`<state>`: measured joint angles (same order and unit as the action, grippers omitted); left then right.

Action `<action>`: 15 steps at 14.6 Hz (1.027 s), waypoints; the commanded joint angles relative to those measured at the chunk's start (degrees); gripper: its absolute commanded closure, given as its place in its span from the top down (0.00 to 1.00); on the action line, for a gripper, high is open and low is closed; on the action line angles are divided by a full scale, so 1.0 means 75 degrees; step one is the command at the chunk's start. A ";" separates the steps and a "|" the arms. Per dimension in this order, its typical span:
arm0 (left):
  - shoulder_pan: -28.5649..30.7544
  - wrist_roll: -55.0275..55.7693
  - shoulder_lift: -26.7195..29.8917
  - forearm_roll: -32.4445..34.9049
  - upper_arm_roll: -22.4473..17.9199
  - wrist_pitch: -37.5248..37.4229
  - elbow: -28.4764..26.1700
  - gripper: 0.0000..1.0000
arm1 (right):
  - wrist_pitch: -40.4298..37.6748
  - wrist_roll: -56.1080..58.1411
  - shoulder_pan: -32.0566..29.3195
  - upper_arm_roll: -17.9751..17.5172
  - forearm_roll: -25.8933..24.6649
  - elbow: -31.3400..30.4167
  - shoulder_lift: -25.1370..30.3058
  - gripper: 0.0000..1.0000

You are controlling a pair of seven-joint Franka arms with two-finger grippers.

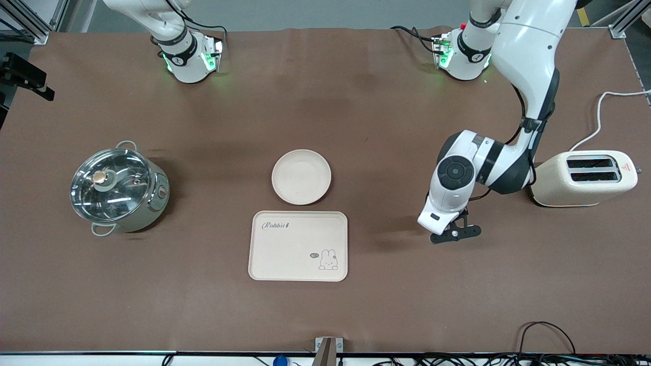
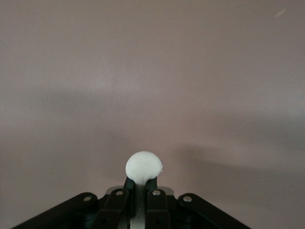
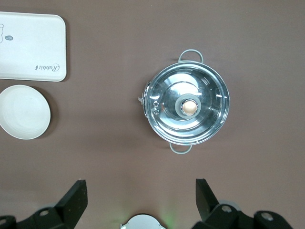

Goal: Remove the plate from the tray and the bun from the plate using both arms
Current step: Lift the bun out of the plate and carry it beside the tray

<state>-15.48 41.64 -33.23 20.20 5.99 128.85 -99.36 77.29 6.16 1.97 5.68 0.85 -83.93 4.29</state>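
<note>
A: From the front, how far along is it?
B: Nearly done, I'd judge. The plate (image 1: pixel 301 177) sits bare on the surface (image 1: pixel 356 127), just off the tray (image 1: pixel 298 246) on the side toward the bases, both mid-surface. The tray is bare too.
A: And the left arm?
B: Bent low, its gripper (image 1: pixel 454 233) pointing down between the tray and the toaster (image 1: pixel 585 178). Only setting the bun down seems left.
A: The left wrist view?
B: The left gripper (image 2: pixel 141 183) is pinching the bun (image 2: pixel 143 166) at its fingertips, low over bare surface.
A: The right wrist view?
B: The right gripper (image 3: pixel 140 193) is spread wide, holding nothing, waiting high over the pot (image 3: pixel 187 107) near its end.
</note>
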 commanded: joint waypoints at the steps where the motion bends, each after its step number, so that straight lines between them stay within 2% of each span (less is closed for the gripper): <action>1: 0.0270 -0.0021 -0.0116 -0.0080 0.0080 0.0058 -0.0217 0.16 | 0.0089 -0.0001 0.0031 0.0005 0.0004 -0.0318 0.0271 1.00; 4: 0.0294 -0.0009 -0.0280 -0.0103 0.0080 0.0327 -0.0170 0.18 | 0.0089 0.0010 0.0031 0.0005 0.0004 -0.0364 0.0271 1.00; 6: 0.0329 0.0002 -0.0386 -0.0091 0.0080 0.0597 -0.0135 0.31 | 0.0089 -0.0001 0.0031 0.0005 0.0004 -0.0399 0.0271 1.00; 8: 0.0352 -0.0009 -0.0386 -0.0115 0.0080 0.0598 0.0192 0.48 | 0.0089 0.0010 0.0019 0.0005 0.0004 -0.0400 0.0271 1.00; 9: 0.0341 -0.0009 -0.0386 -0.0126 0.0091 0.0609 0.0321 0.60 | 0.0112 0.0010 0.0008 0.0016 0.0004 -0.0400 0.0260 1.00; 11: 0.0317 -0.0021 -0.0398 -0.0243 0.0092 0.0598 0.0486 1.00 | 0.0159 0.0010 -0.0016 0.0017 0.0051 -0.0411 0.0259 1.00; 15: 0.0317 -0.0056 -0.0304 -0.0244 0.0092 0.0540 0.0767 1.00 | 0.0182 0.0010 -0.0016 0.0028 0.0063 -0.0400 0.0259 1.00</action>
<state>-13.44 41.67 -36.10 19.43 6.27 133.68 -94.82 77.76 6.16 1.96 5.86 0.89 -84.79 4.30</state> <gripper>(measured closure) 0.013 0.000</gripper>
